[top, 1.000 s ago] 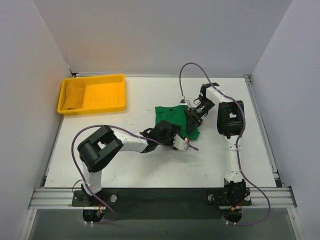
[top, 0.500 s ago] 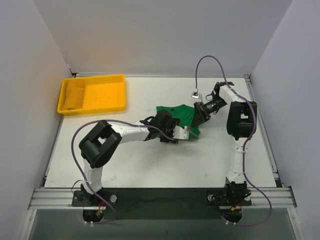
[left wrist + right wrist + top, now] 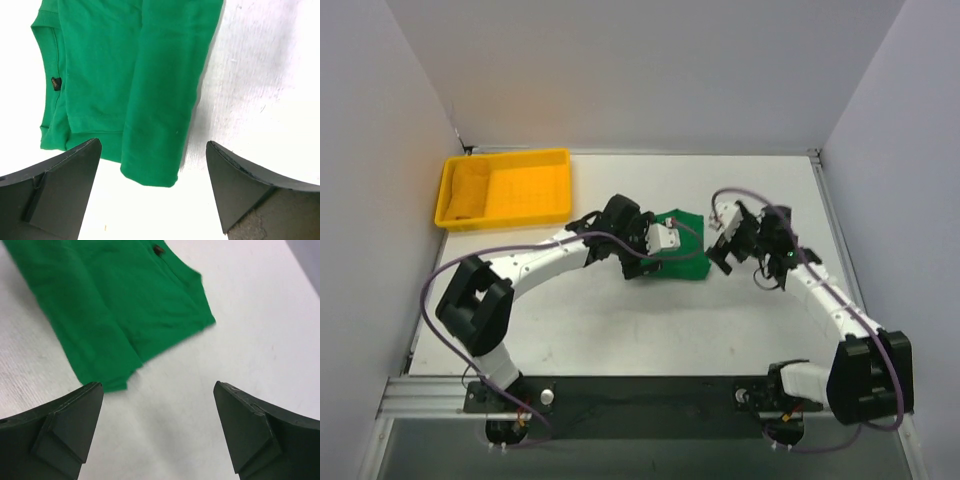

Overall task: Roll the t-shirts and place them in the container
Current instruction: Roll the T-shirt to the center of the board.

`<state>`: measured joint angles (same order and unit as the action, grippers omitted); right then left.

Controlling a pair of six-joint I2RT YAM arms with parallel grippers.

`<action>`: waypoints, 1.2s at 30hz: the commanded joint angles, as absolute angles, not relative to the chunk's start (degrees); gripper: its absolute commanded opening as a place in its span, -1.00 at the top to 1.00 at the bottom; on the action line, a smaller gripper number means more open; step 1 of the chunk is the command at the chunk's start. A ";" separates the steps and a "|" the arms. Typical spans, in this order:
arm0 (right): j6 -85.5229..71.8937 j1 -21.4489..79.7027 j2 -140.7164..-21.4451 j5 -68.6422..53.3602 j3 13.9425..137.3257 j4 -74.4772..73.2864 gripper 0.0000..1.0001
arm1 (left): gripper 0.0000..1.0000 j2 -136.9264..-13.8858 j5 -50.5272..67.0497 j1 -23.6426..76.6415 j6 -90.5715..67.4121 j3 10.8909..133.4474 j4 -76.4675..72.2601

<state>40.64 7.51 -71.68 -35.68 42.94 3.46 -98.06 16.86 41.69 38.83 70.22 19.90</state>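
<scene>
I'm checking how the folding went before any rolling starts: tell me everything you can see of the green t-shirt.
The green t-shirt is plain, solid green, soft knit cloth with no print. It lies flat mid-table, folded into a compact packet, with one long flap laid over its side. It is not yet rolled. A ribbed neckband shows at one end, with a small dark label just inside it. The edges are hemmed and the surface is lightly creased. Only the white table appears to touch it.
</scene>
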 commanded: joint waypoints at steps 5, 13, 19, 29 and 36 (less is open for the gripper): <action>63.89 22.05 -66.53 -34.54 23.21 25.30 -0.99 | -0.92 -98.87 19.16 40.08 30.51 69.43 18.11; 73.38 24.35 -74.08 -40.25 21.00 32.60 -0.83 | 0.19 -106.68 31.19 33.23 26.45 74.96 22.05; 73.13 24.26 -79.10 -40.34 24.96 32.70 -0.81 | 0.70 -112.57 36.21 31.82 27.33 81.12 25.05; 73.65 23.99 -83.32 -40.52 28.56 31.38 -0.82 | 0.81 -123.39 36.30 30.85 23.12 89.81 30.05; 78.74 23.99 -87.80 -38.50 29.00 31.29 -0.77 | 0.82 -129.02 38.84 29.01 20.92 95.71 36.12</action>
